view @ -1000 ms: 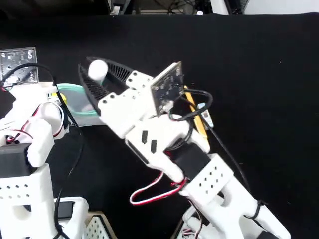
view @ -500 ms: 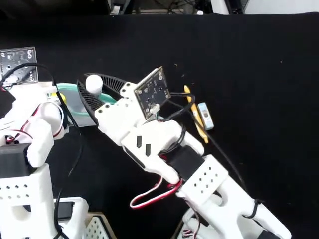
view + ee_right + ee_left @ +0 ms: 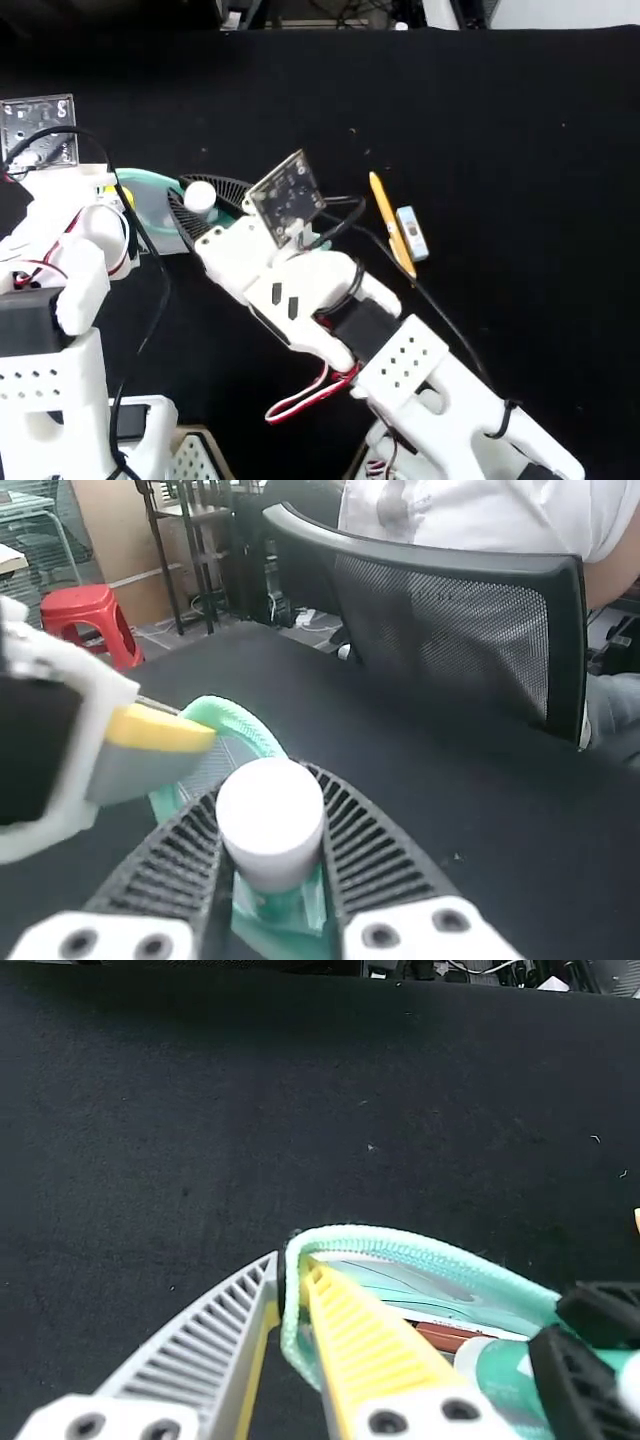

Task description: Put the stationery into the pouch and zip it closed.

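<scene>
Right tool (image 3: 268,785) is clamped on the glue stick (image 3: 200,195) at the mouth of the teal pouch (image 3: 420,1270) near the table's (image 3: 500,120) left edge. Left tool (image 3: 292,1270) pinches the pouch lip, apparently holding it open. Recommended: feed the stick lengthwise through the mouth and release only once its body lies inside, without dragging the lip from the left tool. Pencil (image 3: 388,222) and small block (image 3: 411,232) wait mid-table.

No text, number or sign could be read. The small pale-blue and white rectangular block (image 3: 411,232), just right of the yellow pencil (image 3: 391,225), carried print too small to make out, and white marks on the green tube (image 3: 505,1375) were blurred.
</scene>
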`<state>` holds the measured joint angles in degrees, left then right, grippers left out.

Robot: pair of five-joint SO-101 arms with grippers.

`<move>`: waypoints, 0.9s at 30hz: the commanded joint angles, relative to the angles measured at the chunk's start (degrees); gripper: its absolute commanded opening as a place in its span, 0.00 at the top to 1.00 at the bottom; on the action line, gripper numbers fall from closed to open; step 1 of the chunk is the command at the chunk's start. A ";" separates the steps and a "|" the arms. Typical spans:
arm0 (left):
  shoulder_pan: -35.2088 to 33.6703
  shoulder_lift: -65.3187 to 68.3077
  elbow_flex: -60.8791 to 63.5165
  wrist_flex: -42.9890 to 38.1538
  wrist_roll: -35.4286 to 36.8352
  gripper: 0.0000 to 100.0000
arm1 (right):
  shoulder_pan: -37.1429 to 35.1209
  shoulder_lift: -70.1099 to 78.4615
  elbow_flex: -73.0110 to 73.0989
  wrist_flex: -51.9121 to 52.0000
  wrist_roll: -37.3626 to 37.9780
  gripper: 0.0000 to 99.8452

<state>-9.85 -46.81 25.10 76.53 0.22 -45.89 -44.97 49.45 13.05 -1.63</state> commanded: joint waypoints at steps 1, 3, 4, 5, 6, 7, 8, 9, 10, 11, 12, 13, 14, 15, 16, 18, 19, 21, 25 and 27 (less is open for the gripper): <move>-0.48 2.37 5.85 0.53 -0.35 0.97 | -0.97 -0.92 -0.57 0.18 7.74 0.96; -0.48 2.37 5.85 0.53 -0.35 0.97 | -1.49 -0.84 -1.01 0.26 9.58 0.90; -0.48 2.37 5.93 0.53 -0.35 0.97 | -1.58 -0.84 -1.36 0.97 9.23 0.87; -0.48 2.37 5.93 0.53 -0.35 0.97 | -1.76 -0.92 -1.80 1.93 8.70 0.83; -0.48 2.37 5.93 0.53 -0.35 0.97 | -1.93 -0.84 -2.77 3.16 8.18 0.80; -0.48 2.37 5.93 0.53 -0.35 0.97 | -1.93 -0.84 -3.56 4.57 7.38 0.79; -0.48 2.37 5.93 0.53 -0.35 0.97 | -1.93 -0.84 -4.35 5.80 6.86 0.79; -0.48 2.37 5.93 0.53 -0.35 0.97 | -1.93 -0.84 -5.05 6.86 6.77 0.79; -0.48 2.46 5.93 0.53 -0.35 0.97 | -1.85 -1.10 -5.76 7.65 7.03 0.79; -0.48 2.46 6.02 0.53 -0.35 0.97 | -1.76 -1.27 -6.55 8.26 7.12 0.79; -0.48 2.46 6.02 0.53 -0.35 0.97 | -1.67 -1.27 -7.52 8.97 7.12 0.79; -0.48 2.46 6.02 0.53 -0.35 0.97 | -1.14 -1.36 -8.75 9.93 7.12 0.79; -0.48 2.46 6.02 0.53 -0.35 0.97 | -0.44 -1.36 -10.33 11.25 7.12 0.79; -0.48 2.46 6.02 0.53 -0.35 0.97 | 0.26 -1.36 -12.18 12.84 7.12 0.79; -0.48 2.46 6.02 0.53 -0.35 0.97 | 1.14 -1.45 -14.11 14.59 7.12 0.79; -0.48 2.46 6.02 0.53 -0.35 0.97 | 4.04 -2.07 -18.15 18.99 7.12 0.79; -0.48 2.46 6.02 0.53 -0.35 0.97 | 5.71 -2.77 -19.82 21.10 7.12 0.79; -0.48 2.46 6.02 0.53 -0.35 0.97 | 9.49 -5.23 -22.81 25.32 7.12 0.79; -0.40 2.46 6.02 0.53 -0.35 0.97 | 16.79 -13.67 -25.98 33.23 6.77 0.79; -0.40 2.46 6.02 0.53 -0.35 0.97 | 20.92 -17.19 -25.19 36.31 6.68 0.79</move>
<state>-9.93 -46.81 25.10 76.53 0.22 -30.33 -57.27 26.68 45.67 5.58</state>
